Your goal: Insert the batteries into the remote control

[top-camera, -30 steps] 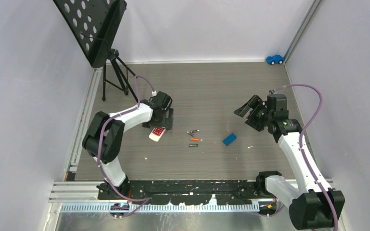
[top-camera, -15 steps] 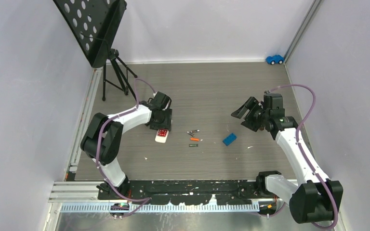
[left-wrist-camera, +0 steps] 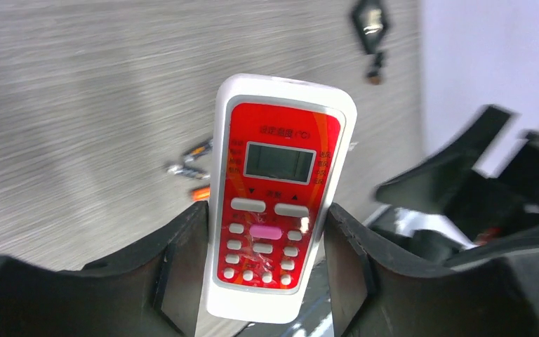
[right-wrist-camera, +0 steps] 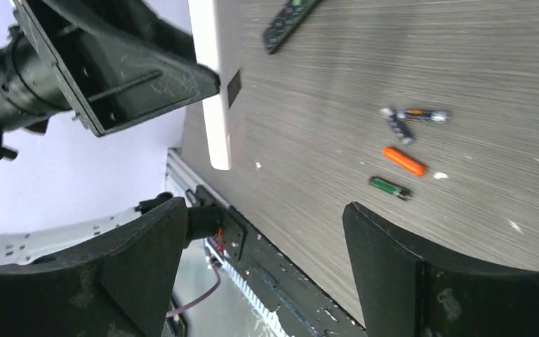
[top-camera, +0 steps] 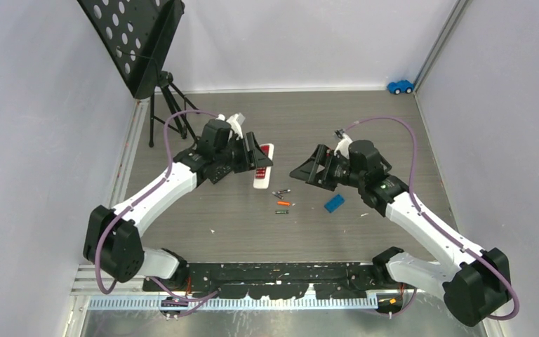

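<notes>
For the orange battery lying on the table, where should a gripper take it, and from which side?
Probably across its middle, from straight above, jaws closing on its long sides: the orange battery lies flat, a thin cylinder, apart from the green battery.

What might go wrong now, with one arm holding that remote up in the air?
The left gripper pinches the remote only by its sides, so a push might tilt it or make it slip. The open right gripper is close by; the two could bump. The batteries lie loose on the table, tiny and round, so a nudge might roll them away.
</notes>
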Controlling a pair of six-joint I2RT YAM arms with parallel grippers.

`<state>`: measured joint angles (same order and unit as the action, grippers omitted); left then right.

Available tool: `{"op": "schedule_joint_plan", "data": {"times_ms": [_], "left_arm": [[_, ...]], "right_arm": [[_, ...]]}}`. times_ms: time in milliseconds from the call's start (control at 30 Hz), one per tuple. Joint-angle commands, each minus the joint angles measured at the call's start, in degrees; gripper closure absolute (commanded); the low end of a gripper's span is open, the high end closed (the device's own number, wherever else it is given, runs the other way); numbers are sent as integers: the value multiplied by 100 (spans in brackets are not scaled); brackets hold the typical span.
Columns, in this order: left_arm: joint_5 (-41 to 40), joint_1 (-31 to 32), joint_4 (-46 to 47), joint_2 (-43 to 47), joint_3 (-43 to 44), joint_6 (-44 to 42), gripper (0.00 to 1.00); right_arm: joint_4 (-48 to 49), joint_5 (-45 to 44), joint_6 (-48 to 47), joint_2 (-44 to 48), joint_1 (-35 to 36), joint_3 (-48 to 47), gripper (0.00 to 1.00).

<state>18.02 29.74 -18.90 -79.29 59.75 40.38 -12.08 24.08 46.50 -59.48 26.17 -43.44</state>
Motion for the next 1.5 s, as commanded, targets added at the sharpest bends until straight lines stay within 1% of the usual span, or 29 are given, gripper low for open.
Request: {"op": "schedule_joint_plan", "data": {"times_ms": [0, 100, 267, 367, 433, 467, 567, 700, 767, 800, 833, 900, 933, 967, 1000, 1033, 1067, 1100, 1167, 1267, 1367, 1467], "left_arm": [[1125, 15, 1423, 331, -122, 1219, 100], [1462, 15, 2123, 450, -227, 1768, 100], [1800, 15, 2807, 612, -324, 2437, 100], [1966, 15, 3236, 686, -403, 2822, 100], [2036, 10, 3537, 708, -463, 3000, 100], [2052, 14, 3673, 721, -509, 3082, 100], [2101, 15, 4063, 724, -598, 3299, 100], [2186, 15, 4250, 705, -626, 3417, 100], [2188, 15, 4206, 729, -609, 3369, 99], [2186, 15, 4134, 738, -588, 3326, 93], [2181, 15, 4030, 752, -561, 3230, 80], [2103, 8, 3630, 811, -446, 2929, 51], [2048, 6, 3312, 846, -368, 2725, 39], [1961, 6, 2974, 872, -256, 2487, 30], [1829, 6, 2537, 901, -143, 2221, 23], [1684, 6, 2117, 924, -14, 1987, 19], [1534, -1, 1602, 938, 125, 1756, 16], [1407, -3, 1282, 944, 227, 1576, 14], [1249, -3, 914, 924, 412, 1351, 14], [1113, -12, 505, 864, 616, 1218, 21], [934, -33, 143, 822, 766, 1184, 30], [767, -47, -219, 770, 834, 1166, 41]], "right_arm": [[1616, 301, 505, 172, 369, 151, 12], [2282, 355, 811, 170, 532, 249, 8], [2872, 421, 1260, -1, 683, 217, 8], [3080, 405, 1539, -196, 758, 158, 11], [3289, 420, 1668, -309, 823, 138, 14], [3409, 441, 1719, -363, 849, 122, 17], [3814, 495, 1880, -489, 904, 113, 32], [4154, 502, 1871, -525, 916, 72, 58], [4279, 575, 1694, -489, 922, 59, 69], [4184, 588, 1550, -447, 924, 30, 72], [3997, 596, 1348, -409, 925, -33, 74], [3356, 596, 771, -338, 925, -232, 77], [2942, 544, 432, -312, 931, -367, 78], [2502, 474, 41, -294, 952, -526, 78], [2109, 372, -321, -284, 970, -682, 78], [1682, 251, -728, -295, 1012, -841, 78], [1239, 96, -1107, -326, 1055, -1015, 78], [868, -72, -1564, -365, 1123, -1241, 79], [246, -425, -2143, -496, 1290, -1535, 82], [-371, -1081, -2812, -678, 1632, -1855, 82], [-775, -1757, -3284, -921, 1974, -2132, 83], [-1000, -2154, -3618, -1149, 2189, -2346, 85]]}}
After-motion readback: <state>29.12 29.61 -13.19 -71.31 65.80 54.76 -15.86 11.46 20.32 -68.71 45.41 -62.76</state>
